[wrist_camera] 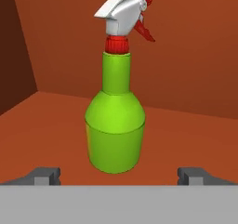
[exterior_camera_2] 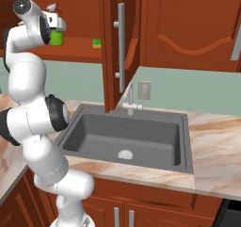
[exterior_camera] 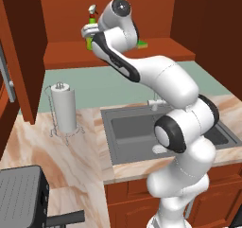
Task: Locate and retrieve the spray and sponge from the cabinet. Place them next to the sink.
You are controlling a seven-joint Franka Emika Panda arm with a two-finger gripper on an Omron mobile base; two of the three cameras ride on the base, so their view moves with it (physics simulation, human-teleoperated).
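Observation:
The spray (wrist_camera: 115,135), a green bottle with a white-and-red trigger, stands upright on the cabinet (exterior_camera: 71,52) shelf. My gripper (wrist_camera: 118,175) is open just in front of it, one fingertip on each side of its base and apart from it. From the base cameras my hand (exterior_camera: 88,31) is up at the shelf against the spray (exterior_camera: 88,43), and the spray (exterior_camera_2: 57,37) shows beside the wrist. The sponge (exterior_camera: 142,44) lies flat farther right on the same shelf; the sponge (exterior_camera_2: 97,43) sits near the door edge. Below is the dark sink (exterior_camera: 127,127) (exterior_camera_2: 94,127).
An open cabinet door (exterior_camera_2: 120,42) with a long handle hangs over the sink's back edge. A faucet (exterior_camera_2: 130,101) rises behind the basin. A paper towel roll (exterior_camera: 64,109) stands on the counter at the left. A dark appliance (exterior_camera: 21,194) sits at the front left.

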